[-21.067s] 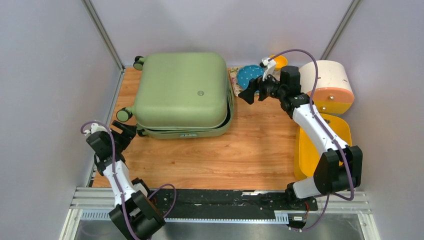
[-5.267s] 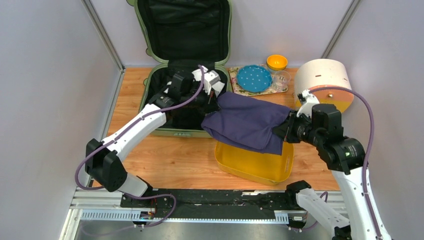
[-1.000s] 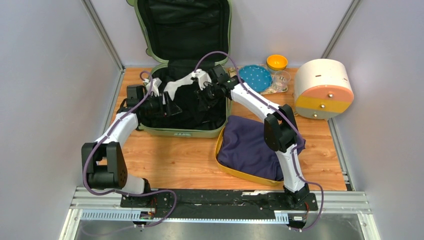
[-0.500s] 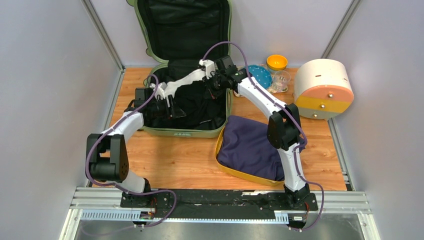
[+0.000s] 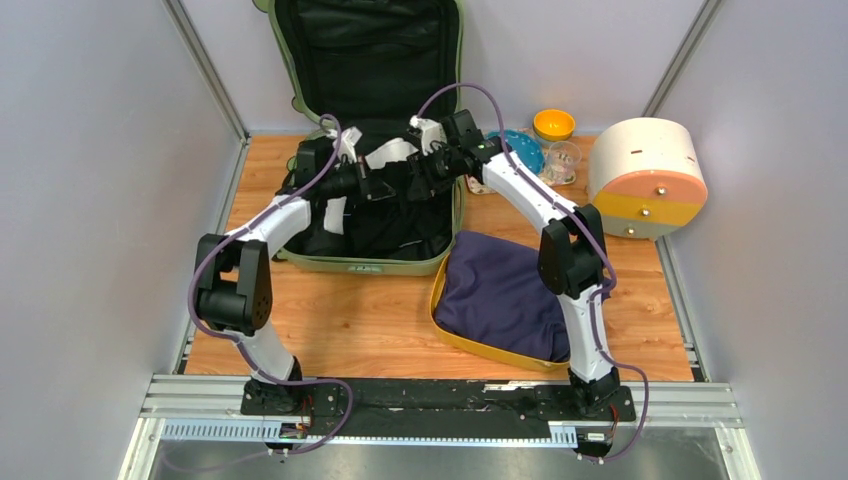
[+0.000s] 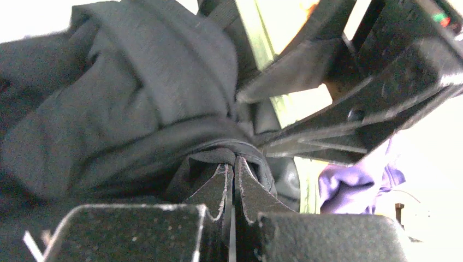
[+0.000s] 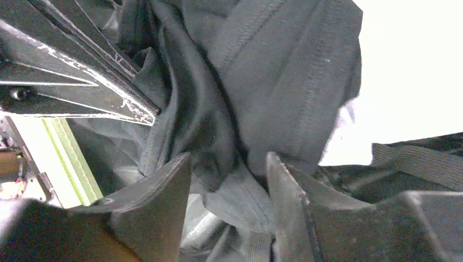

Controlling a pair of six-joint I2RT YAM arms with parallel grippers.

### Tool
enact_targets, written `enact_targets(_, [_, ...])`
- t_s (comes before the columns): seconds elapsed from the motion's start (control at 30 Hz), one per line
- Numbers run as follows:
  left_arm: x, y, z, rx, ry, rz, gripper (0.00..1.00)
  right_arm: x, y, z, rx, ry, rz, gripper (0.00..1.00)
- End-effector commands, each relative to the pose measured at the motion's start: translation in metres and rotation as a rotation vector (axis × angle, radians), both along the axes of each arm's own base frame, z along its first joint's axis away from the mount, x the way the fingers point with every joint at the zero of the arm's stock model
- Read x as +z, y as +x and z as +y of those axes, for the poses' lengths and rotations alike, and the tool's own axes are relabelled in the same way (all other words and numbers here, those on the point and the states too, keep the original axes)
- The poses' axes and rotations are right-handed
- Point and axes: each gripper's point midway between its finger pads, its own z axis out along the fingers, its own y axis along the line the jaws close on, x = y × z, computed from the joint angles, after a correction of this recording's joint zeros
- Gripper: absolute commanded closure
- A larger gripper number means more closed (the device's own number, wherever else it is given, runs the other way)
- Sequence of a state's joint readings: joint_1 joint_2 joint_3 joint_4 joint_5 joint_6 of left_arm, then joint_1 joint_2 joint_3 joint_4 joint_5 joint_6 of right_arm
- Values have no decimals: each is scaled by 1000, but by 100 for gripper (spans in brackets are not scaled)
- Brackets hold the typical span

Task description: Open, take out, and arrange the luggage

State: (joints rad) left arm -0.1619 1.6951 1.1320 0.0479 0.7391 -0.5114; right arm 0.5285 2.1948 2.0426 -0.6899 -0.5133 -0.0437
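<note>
The sage-green luggage (image 5: 370, 267) lies open at the back left, with its black-lined lid (image 5: 365, 50) leaning on the wall. A crumpled black garment (image 5: 390, 225) fills the lower shell, and a white piece of cloth (image 5: 392, 150) shows at its top. My left gripper (image 5: 378, 190) is inside the case, shut on a fold of the black garment (image 6: 164, 109) at its tips (image 6: 235, 164). My right gripper (image 5: 420, 180) faces it from the right. Its jaws (image 7: 226, 174) stand open, with grey-black garment folds (image 7: 284, 71) bulging between the fingers (image 7: 164, 191).
A yellow tray (image 5: 490, 350) holding a folded purple cloth (image 5: 500, 290) sits in front of the case on the right. A round cream-and-orange drawer box (image 5: 645, 180), a blue plate (image 5: 522, 150), an orange bowl (image 5: 553, 123) and a glass (image 5: 566, 155) stand at the back right.
My left gripper has moved right and back into the case and shut on the black garment. My right gripper shifted slightly and its jaws now stand apart.
</note>
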Motion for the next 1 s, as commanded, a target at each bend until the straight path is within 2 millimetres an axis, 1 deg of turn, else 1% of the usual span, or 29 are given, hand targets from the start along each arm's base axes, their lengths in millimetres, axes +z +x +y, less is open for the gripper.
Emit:
enact_targets(0.0, [33, 30, -25, -51, -35, -114, 100, 51, 9, -17, -47, 113, -40, 36])
enact_targets(0.03, [33, 35, -28, -53, -41, -109, 100, 56, 9, -16, -46, 140, -42, 33])
enact_targets(0.07, [32, 39, -33, -58, -44, -98, 100, 59, 8, -23, -52, 152, -39, 32])
enact_targets(0.1, [30, 49, -36, -61, -51, -85, 100, 62, 7, -23, -51, 166, -42, 30])
enact_targets(0.17, [27, 52, -40, -76, -66, -69, 100, 69, 6, -22, -39, 198, -64, 30])
enact_targets(0.23, [24, 57, -39, -56, -53, -77, 100, 66, 6, -21, -37, 198, -59, 30])
enact_targets(0.33, [25, 68, -22, -5, -20, -106, 100, 62, 9, -23, -64, 184, -46, 30])
enact_targets(0.37, [26, 73, -11, 23, -17, -105, 100, 59, 11, -26, -79, 178, -42, 30])
enact_targets(0.43, [25, 75, 3, 52, -25, -71, 100, 55, 16, -30, -116, 159, -41, 29])
enact_targets(0.47, [25, 77, 17, 72, -28, -64, 100, 52, 18, -32, -124, 158, -32, 29])
enact_targets(0.53, [20, 69, 30, 77, -4, -56, 100, 50, 22, -34, -148, 161, -17, 29])
enact_targets(0.57, [18, 68, 40, 87, 11, -64, 100, 48, 25, -36, -162, 157, -15, 29])
enact_targets(0.6, [10, 55, 46, 72, 44, -48, 100, 47, 26, -37, -168, 157, -11, 29])
enact_targets(0.67, [3, 44, 54, 58, 62, -38, 100, 41, 30, -38, -179, 148, -4, 29])
enact_targets(0.7, [-7, 32, 56, 46, 84, -22, 100, 38, 31, -37, -181, 147, 1, 29])
enact_targets(0.77, [-14, 22, 60, 36, 94, -8, 100, 30, 30, -37, -181, 142, 24, 29])
enact_targets(0.8, [-23, 13, 62, 26, 111, 7, 100, 27, 29, -37, -178, 139, 34, 29])
enact_targets(0.93, [-43, 0, 73, 46, 147, 60, 100, 9, 26, -37, -172, 118, 78, 29])
enact_targets(0.97, [-46, 0, 83, 68, 153, 68, 100, 6, 26, -36, -170, 115, 81, 29])
